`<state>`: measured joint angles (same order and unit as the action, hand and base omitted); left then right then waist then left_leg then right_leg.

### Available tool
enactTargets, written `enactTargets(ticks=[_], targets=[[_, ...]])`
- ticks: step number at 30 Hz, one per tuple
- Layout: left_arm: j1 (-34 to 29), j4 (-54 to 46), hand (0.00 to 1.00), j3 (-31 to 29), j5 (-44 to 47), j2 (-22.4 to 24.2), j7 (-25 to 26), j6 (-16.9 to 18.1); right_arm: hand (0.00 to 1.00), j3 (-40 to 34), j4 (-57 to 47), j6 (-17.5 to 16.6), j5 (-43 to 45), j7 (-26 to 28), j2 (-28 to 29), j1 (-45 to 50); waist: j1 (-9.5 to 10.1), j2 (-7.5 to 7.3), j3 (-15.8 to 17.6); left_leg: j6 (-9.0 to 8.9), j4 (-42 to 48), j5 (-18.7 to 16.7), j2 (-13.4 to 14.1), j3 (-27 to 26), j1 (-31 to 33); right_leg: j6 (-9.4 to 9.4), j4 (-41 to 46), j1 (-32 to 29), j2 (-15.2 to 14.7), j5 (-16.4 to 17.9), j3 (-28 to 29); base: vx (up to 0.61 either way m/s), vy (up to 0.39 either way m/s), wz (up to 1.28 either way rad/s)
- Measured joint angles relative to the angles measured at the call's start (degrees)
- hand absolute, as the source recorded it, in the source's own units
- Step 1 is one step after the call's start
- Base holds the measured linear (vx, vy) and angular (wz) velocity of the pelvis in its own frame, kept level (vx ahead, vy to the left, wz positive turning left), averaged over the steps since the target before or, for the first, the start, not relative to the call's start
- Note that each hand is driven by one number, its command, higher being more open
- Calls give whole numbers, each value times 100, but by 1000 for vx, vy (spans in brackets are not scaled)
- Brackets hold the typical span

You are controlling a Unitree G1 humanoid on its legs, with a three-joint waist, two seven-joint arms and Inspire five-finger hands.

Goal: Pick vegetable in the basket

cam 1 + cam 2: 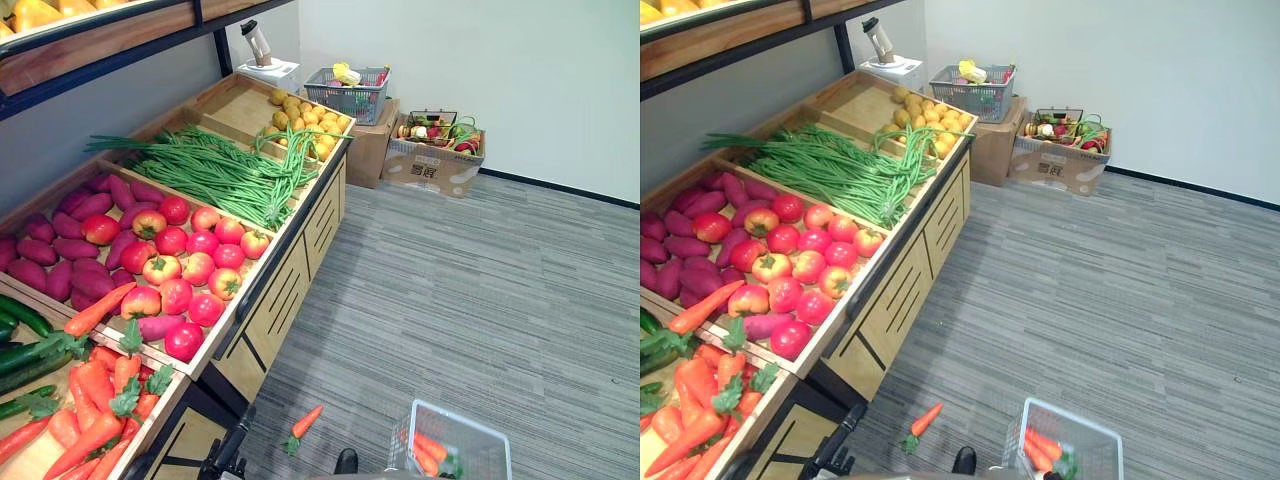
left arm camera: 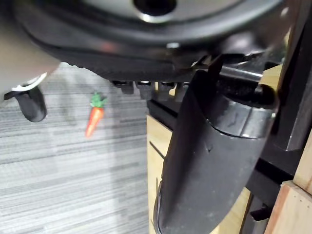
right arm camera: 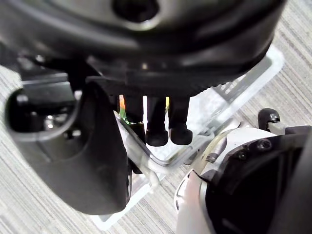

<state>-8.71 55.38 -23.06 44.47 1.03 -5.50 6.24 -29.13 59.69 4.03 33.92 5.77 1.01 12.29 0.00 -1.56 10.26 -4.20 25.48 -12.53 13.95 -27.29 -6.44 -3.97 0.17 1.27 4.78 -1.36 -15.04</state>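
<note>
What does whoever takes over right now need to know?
Right hand: fingers hooked on the basket rim, carrying it.
Left hand: low beside the stand front, nothing seen in it.
Done: carrots lie in the basket.
One loose carrot lies on the floor by the stand.
To do: probably recover it, then keep picking vegetables from the stand.

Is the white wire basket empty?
No, orange carrots lie inside the white wire basket, against its left wall.
</note>
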Motion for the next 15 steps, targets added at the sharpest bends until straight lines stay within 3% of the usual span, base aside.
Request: enactTargets(ticks=[1,2,4,6,7,8,12,15], targets=[[-1,1,100,-155,15,76,14,124,0,185,-168,-26,-12,29,-35,11,15,13,10,201,1004,-101,61,661,515,-92,128,-19,25,-18,239,-15,-7,-89],[-52,0,100,-209,64,156,19,195,0,243,-204,-65,-16,54,-90,-36,90,102,4,166,1221,-230,-14,1085,622,-85,190,-21,86,-14,490,1,54,-147],[-240,14,100,-191,257,247,18,220,0,290,-264,-64,-58,54,-137,-110,182,185,-36,188,880,-423,-168,1554,637,-59,212,12,135,-31,921,17,132,-141],[-309,5,100,-206,364,281,-3,264,0,356,-282,-56,-152,60,-130,-132,200,170,-44,203,37,-424,-312,1952,643,-35,294,-8,140,-29,1234,-9,162,-92],[-326,-4,100,-230,390,324,-14,307,0,384,-293,-52,-234,77,-143,-129,215,219,-51,120,-400,-344,-336,2166,685,21,384,-65,194,-31,1374,-31,161,-88],[-340,20,100,-260,386,327,-14,322,0,384,-293,-52,-238,69,-173,-92,264,296,-117,37,-471,-268,-354,2116,657,95,452,-128,222,-40,1560,-18,166,-80],[-365,18,100,-306,372,269,-42,371,0,485,-417,-68,-218,69,-53,236,270,102,-252,61,-1088,-135,-549,1670,286,190,459,-149,-29,-4,1655,70,137,-28],[-296,115,100,-304,304,298,-205,398,0,531,-420,-99,-163,71,-75,355,241,157,-352,45,-1638,198,-673,1459,76,298,448,-212,-148,68,1672,118,85,-6]])
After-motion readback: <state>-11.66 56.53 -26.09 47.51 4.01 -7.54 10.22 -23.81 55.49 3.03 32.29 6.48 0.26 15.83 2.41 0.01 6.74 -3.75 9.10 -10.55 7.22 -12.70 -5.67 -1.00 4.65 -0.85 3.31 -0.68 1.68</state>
